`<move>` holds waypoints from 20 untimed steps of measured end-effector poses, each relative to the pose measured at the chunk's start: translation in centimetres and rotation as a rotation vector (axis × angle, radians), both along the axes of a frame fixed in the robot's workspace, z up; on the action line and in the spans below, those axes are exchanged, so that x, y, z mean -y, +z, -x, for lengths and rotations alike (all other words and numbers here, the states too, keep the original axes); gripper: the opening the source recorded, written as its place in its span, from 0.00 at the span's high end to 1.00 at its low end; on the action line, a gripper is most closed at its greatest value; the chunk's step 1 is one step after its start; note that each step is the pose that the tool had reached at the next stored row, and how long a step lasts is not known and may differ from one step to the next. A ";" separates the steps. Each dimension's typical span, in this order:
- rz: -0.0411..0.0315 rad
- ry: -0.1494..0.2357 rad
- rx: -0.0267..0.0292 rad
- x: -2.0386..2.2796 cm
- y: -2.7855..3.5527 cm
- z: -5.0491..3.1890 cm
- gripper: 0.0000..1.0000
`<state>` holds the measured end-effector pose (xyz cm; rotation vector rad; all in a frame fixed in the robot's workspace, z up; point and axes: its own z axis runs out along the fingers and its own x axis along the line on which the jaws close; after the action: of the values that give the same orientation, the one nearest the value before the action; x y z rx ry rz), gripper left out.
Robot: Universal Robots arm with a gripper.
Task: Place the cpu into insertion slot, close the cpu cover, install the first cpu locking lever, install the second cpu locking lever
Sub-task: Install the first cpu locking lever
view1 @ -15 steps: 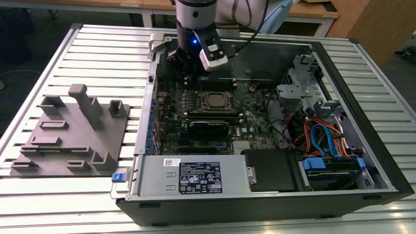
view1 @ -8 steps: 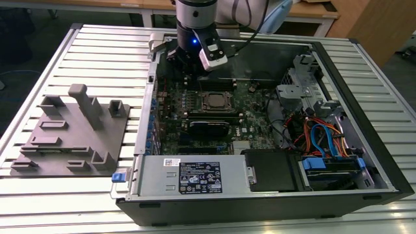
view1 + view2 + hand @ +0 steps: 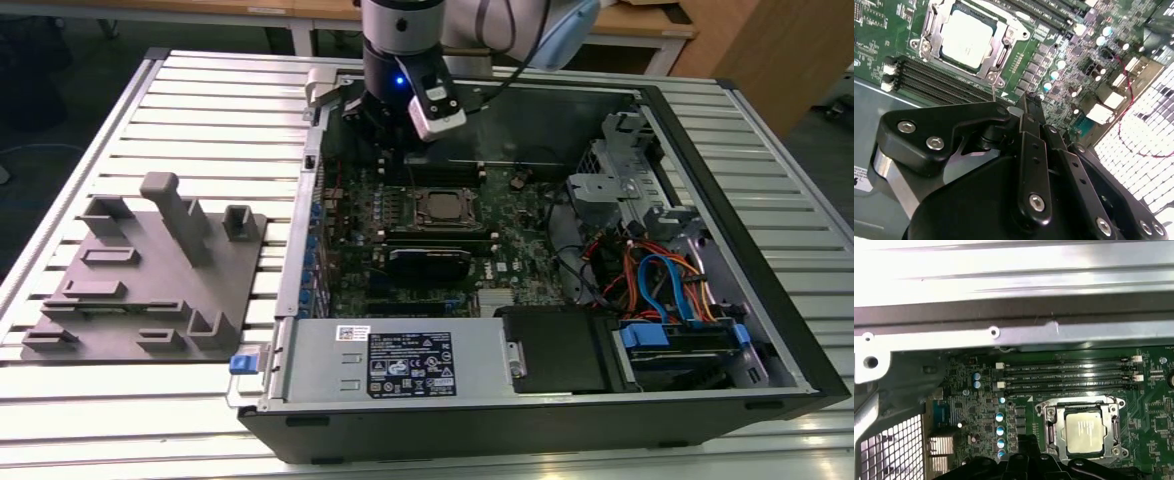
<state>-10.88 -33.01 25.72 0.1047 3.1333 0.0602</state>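
The cpu (image 3: 437,207) (image 3: 966,37) (image 3: 1084,432) lies flat, silver top up, in the insertion slot (image 3: 437,222) on the green board. The cpu cover (image 3: 1004,47) (image 3: 1051,432) lies down around it as a silver frame. How the locking levers stand I cannot tell. My gripper (image 3: 383,142) (image 3: 1029,102) hangs above the board, off to one side of the slot, towards the case's rear corner. Its black fingers (image 3: 1031,150) are together with nothing between them. Their tops also edge into the first wrist view.
Long black memory slots (image 3: 1069,377) run beside the socket. The metal case wall (image 3: 1004,335) and rear mesh (image 3: 889,445) stand close by. In the exterior view, a grey fixture plate (image 3: 147,270) lies left of the case, with the power supply (image 3: 387,365) and cabled drive cage (image 3: 667,290) nearer.
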 end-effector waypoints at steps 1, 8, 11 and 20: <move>0.0001 0.000 0.0000 -0.13 0.00 0.00 0.90; 0.0000 0.000 0.0000 -0.79 -0.10 0.00 0.90; 0.0000 0.000 0.0001 -1.03 -0.16 0.00 0.90; -0.0001 0.000 0.0001 -1.82 -0.23 0.00 0.90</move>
<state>-10.88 -31.19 25.50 0.1047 3.1332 0.0603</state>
